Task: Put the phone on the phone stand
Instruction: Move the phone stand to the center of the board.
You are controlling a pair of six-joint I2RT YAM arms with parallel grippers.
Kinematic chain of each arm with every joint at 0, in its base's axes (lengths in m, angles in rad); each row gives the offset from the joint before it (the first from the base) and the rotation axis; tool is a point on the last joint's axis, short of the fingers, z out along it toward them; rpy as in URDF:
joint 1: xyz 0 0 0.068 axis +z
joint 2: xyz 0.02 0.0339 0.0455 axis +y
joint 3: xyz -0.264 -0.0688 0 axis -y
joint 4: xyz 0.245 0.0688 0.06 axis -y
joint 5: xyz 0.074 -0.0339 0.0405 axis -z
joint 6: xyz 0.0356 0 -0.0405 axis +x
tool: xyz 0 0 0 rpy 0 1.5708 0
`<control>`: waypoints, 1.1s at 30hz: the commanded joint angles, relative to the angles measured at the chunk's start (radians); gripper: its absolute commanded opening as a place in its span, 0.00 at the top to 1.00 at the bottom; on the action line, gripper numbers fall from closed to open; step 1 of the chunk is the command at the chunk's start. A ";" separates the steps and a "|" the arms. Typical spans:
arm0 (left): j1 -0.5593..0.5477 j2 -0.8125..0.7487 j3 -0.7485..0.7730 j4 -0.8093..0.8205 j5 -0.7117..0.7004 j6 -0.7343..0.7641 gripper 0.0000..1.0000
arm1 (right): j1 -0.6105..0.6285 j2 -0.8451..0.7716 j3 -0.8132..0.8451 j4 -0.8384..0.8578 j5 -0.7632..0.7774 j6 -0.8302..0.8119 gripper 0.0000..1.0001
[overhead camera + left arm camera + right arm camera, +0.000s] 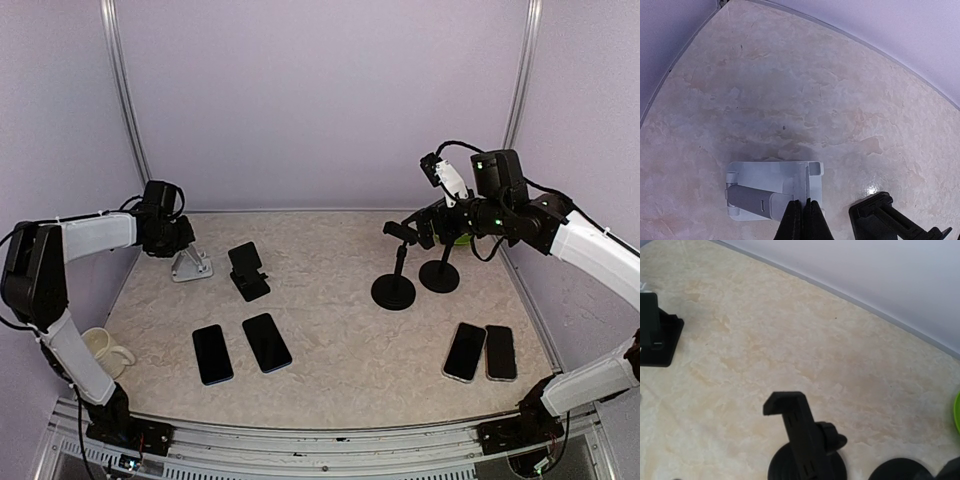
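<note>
A white folding phone stand [190, 265] stands at the far left; it fills the lower part of the left wrist view [770, 185]. My left gripper [172, 242] is at it, with its fingertips [801, 212] pressed together over a thin ridge at the stand's near edge. Two black pole stands [393, 288] [440, 274] stand at the far right. My right gripper [425, 232] hovers by the clamp head [795, 425] of the nearer one; its fingers do not show. Two dark phones [212, 353] [267, 342] lie centre-left and two more [464, 351] [500, 352] lie at the right.
A black folding stand [247, 270] sits right of the white one and shows in both wrist views [890, 220] [655, 335]. A cream mug [100, 348] stands at the left edge. A green object [461, 239] lies behind the pole stands. Walls close the back and sides.
</note>
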 commanded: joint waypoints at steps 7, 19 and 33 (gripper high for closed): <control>0.045 -0.024 0.081 0.081 0.235 0.266 1.00 | 0.011 0.008 0.005 0.047 -0.032 0.007 0.00; 0.105 0.099 0.387 -0.046 0.386 0.503 1.00 | 0.011 0.001 -0.002 0.053 -0.048 -0.005 0.00; 0.140 0.249 0.490 -0.090 0.545 0.731 1.00 | 0.011 -0.023 -0.020 0.076 -0.080 -0.005 0.00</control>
